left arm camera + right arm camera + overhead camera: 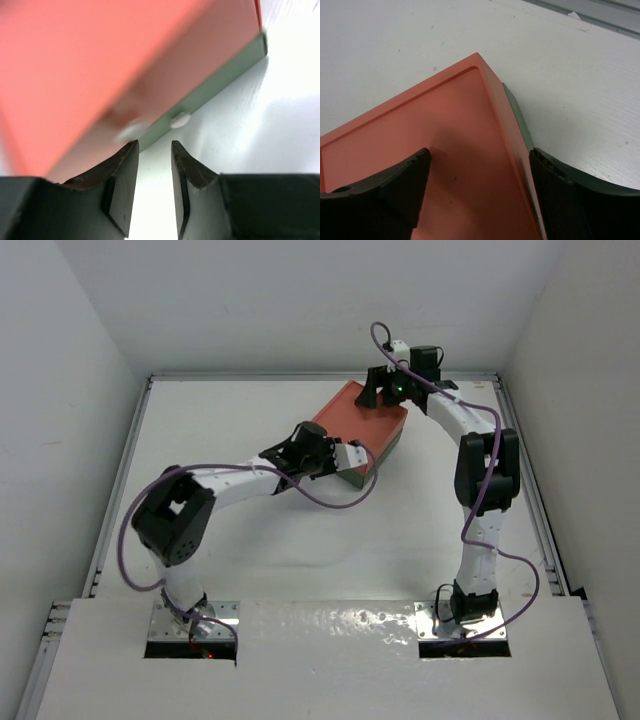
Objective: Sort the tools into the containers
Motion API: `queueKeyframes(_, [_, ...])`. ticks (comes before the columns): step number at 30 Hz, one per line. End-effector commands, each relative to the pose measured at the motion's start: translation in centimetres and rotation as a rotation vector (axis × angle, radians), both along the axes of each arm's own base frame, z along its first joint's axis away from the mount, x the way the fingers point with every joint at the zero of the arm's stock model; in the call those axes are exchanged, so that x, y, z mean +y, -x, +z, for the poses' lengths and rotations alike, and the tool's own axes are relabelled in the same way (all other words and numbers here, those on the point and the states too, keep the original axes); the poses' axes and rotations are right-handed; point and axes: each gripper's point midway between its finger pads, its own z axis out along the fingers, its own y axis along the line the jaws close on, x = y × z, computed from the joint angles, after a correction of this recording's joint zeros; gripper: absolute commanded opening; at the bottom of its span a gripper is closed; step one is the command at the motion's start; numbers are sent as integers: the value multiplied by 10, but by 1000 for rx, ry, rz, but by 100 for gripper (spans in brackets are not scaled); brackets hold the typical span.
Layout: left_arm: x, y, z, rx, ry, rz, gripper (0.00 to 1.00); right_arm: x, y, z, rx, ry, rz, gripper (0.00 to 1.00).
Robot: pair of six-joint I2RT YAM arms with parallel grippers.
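Observation:
The orange-red box [358, 412] lies stacked on the dark green box [388, 452] at the back middle of the table. In the left wrist view both fronts show: the orange-red box [100, 65] above the green box [220, 75], each with a white knob [181, 120]. My left gripper [352, 462] is at the stack's near front, narrowly open and empty [154, 150], just short of the knobs. My right gripper [385, 390] is wide open [480, 152] over the far corner of the orange-red box [445, 140]; one finger is over its top, the other outside its edge. No wrenches or black rods are in view.
A purple cable [335, 502] loops from the left arm across the table in front of the boxes. Another purple cable [510, 560] hangs along the right arm. Raised rails [525, 460] and white walls bound the table on the left, back and right.

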Motion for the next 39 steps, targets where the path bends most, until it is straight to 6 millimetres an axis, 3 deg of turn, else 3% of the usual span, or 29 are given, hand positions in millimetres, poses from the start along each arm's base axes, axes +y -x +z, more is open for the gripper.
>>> queueKeyframes(1, [-4,19,104,-3,206,52,31,-9,0,6,4,61,3,79])
queueKeyframes(2, [4,19,123,-24,251,114,32,-13,-4,12,-6,62,-11,90])
queueKeyframes(3, [8,15,154,-32,411,236,38,-27,-13,17,-10,79,-84,99])
queueKeyframes(4, [31,5,202,-123,521,368,44,-40,-21,28,-19,94,-144,99])
queueKeyframes(5, [36,-2,237,-144,655,428,48,-51,-26,33,-19,102,-195,99])
queueKeyframes(6, [45,-9,259,-155,712,466,55,-72,-33,40,-7,85,-273,99])
queueKeyframes(7, [70,-31,267,-157,730,556,58,-83,-38,54,-14,59,-310,99])
queueKeyframes(8, [86,-41,303,-142,814,613,60,-95,-39,61,-6,30,-350,99])
queueKeyframes(9, [128,-64,308,-142,829,722,62,-121,-39,68,29,-12,-441,99])
queueKeyframes(10, [147,-85,325,-154,854,785,62,-141,-35,84,23,-12,-510,99])
queueKeyframes(11, [173,-89,303,-77,804,901,61,-163,-29,89,27,28,-580,99])
queueKeyframes(12, [214,-106,296,-67,791,1005,60,-190,-14,81,58,142,-692,99])
queueKeyframes(13, [232,-107,281,-28,769,1051,59,-200,-4,81,62,193,-716,99])
queueKeyframes(14, [251,-104,263,16,742,1099,58,-218,12,101,29,225,-756,99])
queueKeyframes(15, [279,-106,254,14,744,1145,58,-224,31,76,98,227,-757,99])
queueKeyframes(16, [284,-101,227,60,707,1145,58,-231,43,70,138,204,-772,99])
queueKeyframes(17, [307,-93,200,78,665,1225,58,-244,69,59,227,145,-805,99])
queueKeyframes(18, [312,-94,201,69,677,1235,58,-251,83,52,272,141,-830,99])
queueKeyframes(21, [327,-70,138,169,636,1295,52,-261,131,27,368,215,-858,99])
queueKeyframes(27, [336,-51,91,170,632,1382,48,-249,196,-1,403,229,-877,99])
queueKeyframes(32, [346,-42,84,125,593,1407,48,-262,230,-14,350,282,-1001,99])
queueKeyframes(34, [345,-42,83,123,603,1401,48,-266,234,-5,299,277,-1038,99])
queueKeyframes(39, [339,-43,82,144,625,1380,48,-268,249,-11,289,302,-1064,99])
